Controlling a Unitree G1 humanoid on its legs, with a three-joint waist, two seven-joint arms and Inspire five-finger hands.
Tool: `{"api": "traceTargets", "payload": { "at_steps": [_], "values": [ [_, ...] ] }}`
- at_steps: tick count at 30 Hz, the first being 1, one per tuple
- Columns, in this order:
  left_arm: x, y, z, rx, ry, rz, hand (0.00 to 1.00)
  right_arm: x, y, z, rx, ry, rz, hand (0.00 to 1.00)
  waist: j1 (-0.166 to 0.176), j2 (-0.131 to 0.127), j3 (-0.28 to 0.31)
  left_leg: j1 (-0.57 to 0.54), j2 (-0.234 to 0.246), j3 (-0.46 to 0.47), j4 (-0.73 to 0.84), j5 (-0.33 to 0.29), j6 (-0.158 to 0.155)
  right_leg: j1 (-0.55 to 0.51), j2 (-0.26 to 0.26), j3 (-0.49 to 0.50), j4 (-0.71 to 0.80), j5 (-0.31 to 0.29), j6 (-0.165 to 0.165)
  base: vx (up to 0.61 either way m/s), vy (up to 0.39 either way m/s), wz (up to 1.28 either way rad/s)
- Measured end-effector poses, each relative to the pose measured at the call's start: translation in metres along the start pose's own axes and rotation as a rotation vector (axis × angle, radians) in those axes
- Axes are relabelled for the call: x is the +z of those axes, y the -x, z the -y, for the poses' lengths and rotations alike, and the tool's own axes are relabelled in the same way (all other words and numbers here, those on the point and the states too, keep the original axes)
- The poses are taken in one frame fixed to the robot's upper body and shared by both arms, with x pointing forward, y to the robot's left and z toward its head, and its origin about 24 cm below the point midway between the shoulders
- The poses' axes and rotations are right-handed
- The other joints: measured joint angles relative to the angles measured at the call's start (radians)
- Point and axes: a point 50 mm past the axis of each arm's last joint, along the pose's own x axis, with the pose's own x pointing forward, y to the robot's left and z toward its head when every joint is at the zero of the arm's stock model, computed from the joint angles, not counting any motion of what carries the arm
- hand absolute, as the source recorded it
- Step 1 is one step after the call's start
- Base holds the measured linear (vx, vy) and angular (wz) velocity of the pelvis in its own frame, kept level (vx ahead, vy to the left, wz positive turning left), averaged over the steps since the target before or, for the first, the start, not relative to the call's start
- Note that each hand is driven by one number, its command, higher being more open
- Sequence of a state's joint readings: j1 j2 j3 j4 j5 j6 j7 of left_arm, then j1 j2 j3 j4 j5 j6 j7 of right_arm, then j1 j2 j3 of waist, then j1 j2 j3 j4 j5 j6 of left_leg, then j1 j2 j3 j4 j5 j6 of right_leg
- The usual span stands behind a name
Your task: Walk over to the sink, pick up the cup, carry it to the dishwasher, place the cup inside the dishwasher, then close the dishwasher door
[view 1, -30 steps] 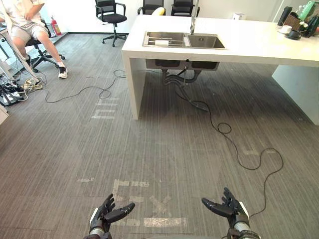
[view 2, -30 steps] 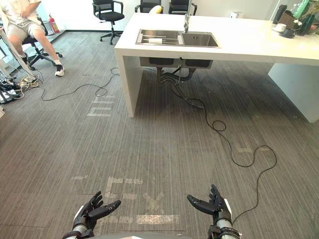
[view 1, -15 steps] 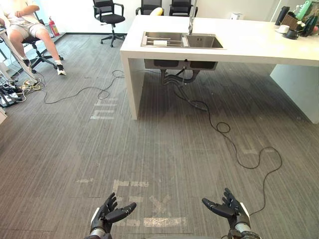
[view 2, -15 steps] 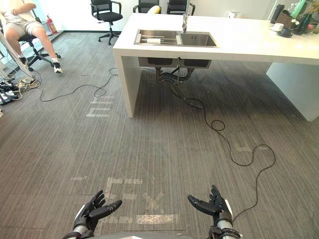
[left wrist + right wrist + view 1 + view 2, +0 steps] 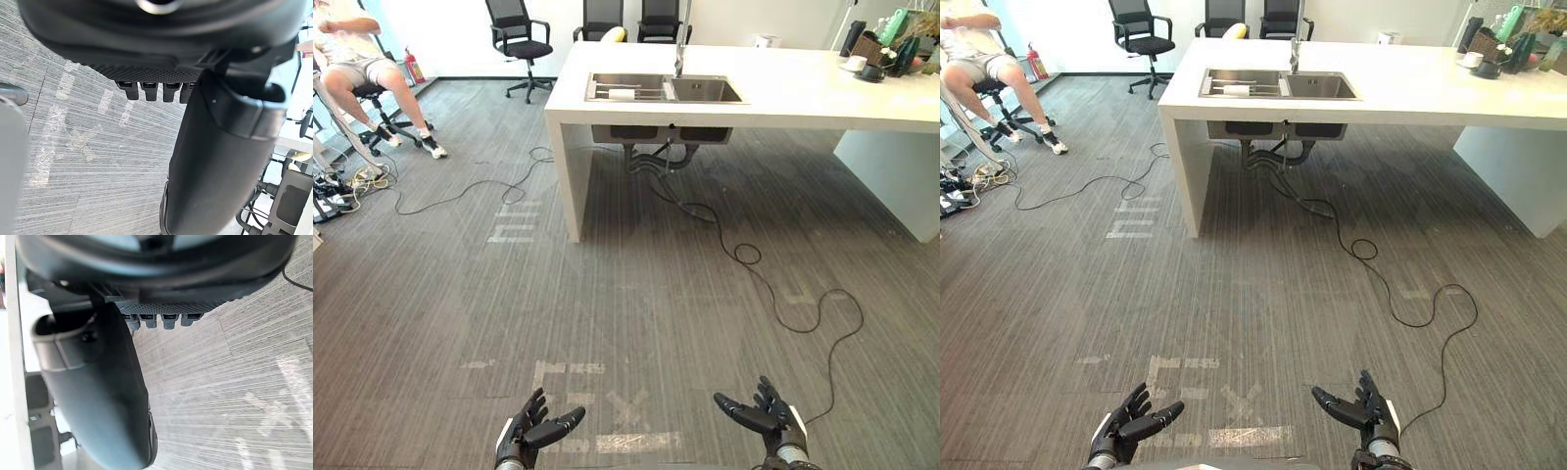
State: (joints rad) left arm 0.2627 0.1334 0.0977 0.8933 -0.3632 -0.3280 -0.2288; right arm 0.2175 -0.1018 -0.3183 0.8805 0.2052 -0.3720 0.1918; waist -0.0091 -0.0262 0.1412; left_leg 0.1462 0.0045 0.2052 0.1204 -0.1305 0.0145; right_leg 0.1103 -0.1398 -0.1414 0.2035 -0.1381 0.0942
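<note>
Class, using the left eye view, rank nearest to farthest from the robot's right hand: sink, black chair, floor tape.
1. Floor tape, beside the right hand.
2. Sink, in the counter ahead.
3. Black chair, beyond it, left.

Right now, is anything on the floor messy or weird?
A thin cable trails loose across the carpet from the white counter toward a tangle of plugs by the seated person. The white tape marks look scuffed and patchy.

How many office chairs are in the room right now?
4 chairs: one stands alone beyond the counter's left end, two sit behind its far edge, and a person sits on one at far left. Others may be hidden behind the counter.
</note>
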Motion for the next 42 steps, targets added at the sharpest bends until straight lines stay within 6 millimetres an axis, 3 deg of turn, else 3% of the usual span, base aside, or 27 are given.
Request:
{"api": "traceTargets", "payload": {
  "at_steps": [3, 5, 7, 10, 13, 14, 16, 17, 18, 19, 20, 21, 22, 24, 26, 28, 29, 31, 32, 33, 34, 36, 37, 39, 40, 41, 42],
  "values": [
    [0.007, -0.003, 0.007, -0.034, -0.016, 0.029, 1.00, 0.001, 0.000, 0.002, -0.011, -0.003, 0.007, 1.00, 0.012, 0.005, 0.019, -0.037, 0.008, 0.005, 0.117, -0.078, 0.020, -0.067, -0.027, -0.018, 0.170, -0.038, 0.041, 0.00, 0.070, -0.06],
    [0.013, -0.003, 0.008, -0.038, -0.022, 0.060, 1.00, -0.002, 0.001, -0.006, 0.008, -0.014, -0.001, 1.00, 0.023, 0.000, 0.032, -0.027, 0.011, 0.013, 0.166, -0.114, 0.026, -0.183, -0.074, -0.054, 0.445, -0.020, 0.021, 0.01, 0.098, -0.13],
    [0.013, -0.001, 0.007, -0.031, -0.020, 0.068, 1.00, -0.005, 0.003, -0.011, 0.027, -0.013, -0.005, 1.00, 0.023, -0.001, 0.055, 0.006, 0.016, 0.012, 0.182, -0.138, 0.045, -0.251, -0.095, -0.053, 0.599, 0.006, 0.026, 0.06, 0.046, -0.08],
    [0.016, -0.001, 0.007, -0.029, -0.014, 0.081, 1.00, -0.007, 0.006, -0.014, 0.047, -0.007, -0.004, 1.00, 0.023, 0.001, 0.059, 0.017, 0.043, 0.002, 0.213, -0.179, 0.041, -0.321, -0.090, -0.093, 0.570, -0.040, 0.018, 0.16, 0.003, 0.05],
    [0.027, -0.007, 0.008, -0.041, -0.029, 0.110, 1.00, -0.007, 0.006, -0.015, 0.064, -0.013, -0.002, 1.00, 0.021, -0.009, 0.080, 0.023, 0.069, -0.034, 0.252, -0.219, 0.002, -0.366, -0.052, -0.109, 0.357, -0.024, 0.032, 0.27, -0.106, 0.36],
    [0.030, -0.008, 0.007, -0.043, -0.034, 0.121, 1.00, -0.007, 0.006, -0.015, 0.066, -0.020, 0.001, 1.00, 0.021, -0.021, 0.085, 0.028, 0.068, -0.050, 0.276, -0.248, -0.015, -0.374, -0.047, -0.096, 0.309, -0.004, 0.021, 0.35, -0.207, 0.43],
    [0.028, -0.007, 0.008, -0.042, -0.028, 0.115, 1.00, -0.007, 0.007, -0.014, 0.065, -0.027, 0.001, 1.00, 0.021, -0.028, 0.087, 0.062, 0.070, -0.077, 0.298, -0.308, -0.041, -0.373, -0.051, -0.090, 0.321, 0.033, -0.045, 0.41, -0.244, 0.42],
    [0.024, -0.007, 0.012, -0.045, -0.011, 0.106, 1.00, -0.006, 0.008, -0.012, 0.062, -0.023, 0.006, 1.00, 0.018, -0.015, 0.079, 0.090, 0.083, -0.093, 0.295, -0.346, -0.049, -0.376, -0.051, -0.101, 0.386, 0.047, -0.068, 0.40, -0.212, 0.32],
    [0.021, -0.006, 0.014, -0.044, 0.002, 0.099, 1.00, -0.005, 0.009, -0.010, 0.059, -0.017, 0.010, 1.00, 0.017, 0.005, 0.070, 0.102, 0.103, -0.098, 0.286, -0.358, -0.060, -0.378, -0.040, -0.115, 0.420, 0.014, -0.078, 0.66, -0.268, 0.40],
    [0.009, 0.000, 0.019, -0.037, 0.050, 0.080, 1.00, -0.004, 0.010, -0.008, 0.053, -0.013, 0.019, 1.00, 0.015, 0.045, 0.023, 0.085, 0.150, -0.097, 0.343, -0.338, -0.075, -0.373, -0.011, -0.146, 0.459, -0.081, -0.101, 0.68, -0.266, 0.28],
    [0.007, 0.000, 0.021, -0.040, 0.058, 0.078, 1.00, -0.002, 0.009, -0.008, 0.053, -0.014, 0.024, 1.00, 0.010, 0.047, 0.022, 0.051, 0.160, -0.098, 0.419, -0.316, -0.071, -0.368, -0.011, -0.152, 0.471, -0.094, -0.114, 0.69, -0.273, 0.22],
    [0.004, 0.001, 0.026, -0.043, 0.075, 0.074, 1.00, 0.000, 0.007, -0.009, 0.057, -0.013, 0.030, 1.00, 0.009, 0.050, 0.022, -0.002, 0.182, -0.095, 0.555, -0.260, -0.068, -0.343, -0.003, -0.160, 0.470, -0.118, -0.131, 0.59, -0.275, 0.07],
    [-0.005, 0.004, 0.030, -0.045, 0.089, 0.057, 1.00, 0.001, 0.006, -0.009, 0.058, -0.011, 0.034, 1.00, 0.012, 0.067, 0.028, -0.107, 0.261, -0.072, 0.807, -0.151, -0.058, -0.260, 0.042, -0.177, 0.407, -0.142, -0.155, 0.48, -0.215, 0.01],
    [-0.003, 0.006, 0.026, -0.040, 0.085, 0.076, 1.00, 0.002, 0.003, -0.011, 0.060, -0.016, 0.029, 1.00, 0.016, 0.067, 0.040, -0.177, 0.298, -0.053, 0.954, -0.172, -0.046, -0.148, 0.079, -0.177, 0.317, -0.145, -0.160, 0.53, -0.182, -0.11],
    [0.002, 0.004, 0.022, -0.043, 0.064, 0.091, 1.00, 0.006, 0.000, -0.010, 0.054, -0.020, 0.044, 1.00, 0.022, 0.046, 0.051, -0.260, 0.257, -0.014, 0.927, -0.199, -0.044, -0.011, 0.080, -0.169, 0.197, -0.144, -0.159, 0.58, -0.114, -0.14],
    [0.004, 0.004, 0.022, -0.046, 0.065, 0.106, 1.00, 0.012, -0.002, -0.005, 0.042, -0.018, 0.064, 1.00, 0.023, 0.043, 0.052, -0.327, 0.215, 0.030, 0.795, -0.207, -0.046, 0.053, 0.071, -0.161, 0.127, -0.142, -0.157, 0.43, -0.017, -0.16],
    [0.008, 0.003, 0.022, -0.048, 0.063, 0.124, 1.00, 0.016, -0.004, -0.002, 0.032, -0.016, 0.076, 1.00, 0.026, 0.041, 0.056, -0.375, 0.176, 0.068, 0.650, -0.201, -0.048, 0.092, 0.055, -0.151, 0.092, -0.142, -0.157, 0.51, 0.079, -0.36],
    [0.011, 0.001, 0.022, -0.039, 0.074, 0.139, 1.00, 0.021, -0.006, 0.003, 0.009, -0.023, 0.093, 1.00, 0.045, 0.041, 0.065, -0.420, 0.112, 0.094, 0.366, -0.077, -0.049, 0.135, 0.026, -0.122, 0.065, -0.156, -0.134, 0.51, 0.128, -0.58],
    [0.009, 0.003, 0.022, -0.033, 0.081, 0.141, 1.00, 0.022, -0.005, 0.006, 0.002, -0.015, 0.093, 1.00, 0.056, 0.051, 0.069, -0.422, 0.100, 0.097, 0.196, 0.089, -0.040, 0.168, 0.034, -0.097, 0.054, -0.175, -0.096, 0.50, 0.198, -0.74],
    [0.006, 0.006, 0.019, -0.019, 0.091, 0.133, 1.00, 0.018, -0.005, -0.001, 0.016, -0.022, 0.081, 1.00, 0.068, 0.047, 0.065, -0.415, 0.102, 0.099, 0.221, 0.176, 0.073, 0.205, 0.021, -0.063, 0.055, -0.199, -0.055, 0.62, 0.285, -0.54],
    [0.010, 0.003, 0.016, -0.010, 0.098, 0.139, 1.00, 0.015, -0.005, -0.008, 0.029, -0.032, 0.074, 1.00, 0.067, 0.018, 0.067, -0.418, 0.090, 0.112, 0.247, 0.147, 0.054, 0.210, 0.000, -0.052, 0.057, -0.201, -0.054, 0.60, 0.322, -0.30],
    [0.024, -0.004, 0.016, -0.012, 0.093, 0.182, 1.00, 0.015, -0.006, -0.022, 0.073, -0.034, 0.083, 1.00, 0.078, -0.021, 0.067, -0.447, 0.077, 0.141, 0.343, 0.032, 0.085, 0.164, -0.043, 0.016, 0.141, -0.186, -0.041, 0.50, 0.292, -0.18],
    [0.025, -0.005, 0.017, -0.012, 0.100, 0.184, 1.00, 0.015, -0.006, -0.023, 0.078, -0.033, 0.080, 1.00, 0.078, -0.025, 0.065, -0.445, 0.070, 0.146, 0.362, 0.004, 0.093, 0.157, -0.056, 0.030, 0.175, -0.178, -0.026, 0.43, 0.277, -0.17],
    [0.026, -0.007, 0.021, -0.022, 0.107, 0.189, 1.00, 0.014, -0.006, -0.025, 0.085, -0.029, 0.072, 1.00, 0.077, -0.032, 0.059, -0.404, 0.036, 0.162, 0.380, -0.060, 0.106, 0.093, -0.110, 0.049, 0.369, -0.121, 0.046, 0.38, 0.251, -0.06],
    [0.025, -0.007, 0.022, -0.030, 0.102, 0.185, 1.00, 0.012, -0.006, -0.026, 0.092, -0.024, 0.062, 1.00, 0.074, -0.033, 0.059, -0.358, 0.015, 0.164, 0.370, -0.085, 0.102, 0.014, -0.143, 0.065, 0.561, -0.034, 0.078, 0.41, 0.237, 0.00],
    [0.024, -0.006, 0.024, -0.037, 0.096, 0.180, 1.00, 0.009, -0.005, -0.028, 0.099, -0.017, 0.045, 1.00, 0.068, -0.032, 0.059, -0.319, 0.002, 0.160, 0.361, -0.103, 0.101, -0.040, -0.157, 0.065, 0.706, -0.013, 0.091, 0.49, 0.239, 0.01],
    [0.023, -0.006, 0.024, -0.035, 0.094, 0.175, 1.00, 0.001, -0.003, -0.029, 0.108, -0.006, 0.008, 1.00, 0.065, -0.029, 0.058, -0.257, -0.003, 0.157, 0.340, -0.123, 0.097, -0.098, -0.160, 0.041, 0.826, -0.033, 0.059, 0.48, 0.191, 0.02]
  ]
}}
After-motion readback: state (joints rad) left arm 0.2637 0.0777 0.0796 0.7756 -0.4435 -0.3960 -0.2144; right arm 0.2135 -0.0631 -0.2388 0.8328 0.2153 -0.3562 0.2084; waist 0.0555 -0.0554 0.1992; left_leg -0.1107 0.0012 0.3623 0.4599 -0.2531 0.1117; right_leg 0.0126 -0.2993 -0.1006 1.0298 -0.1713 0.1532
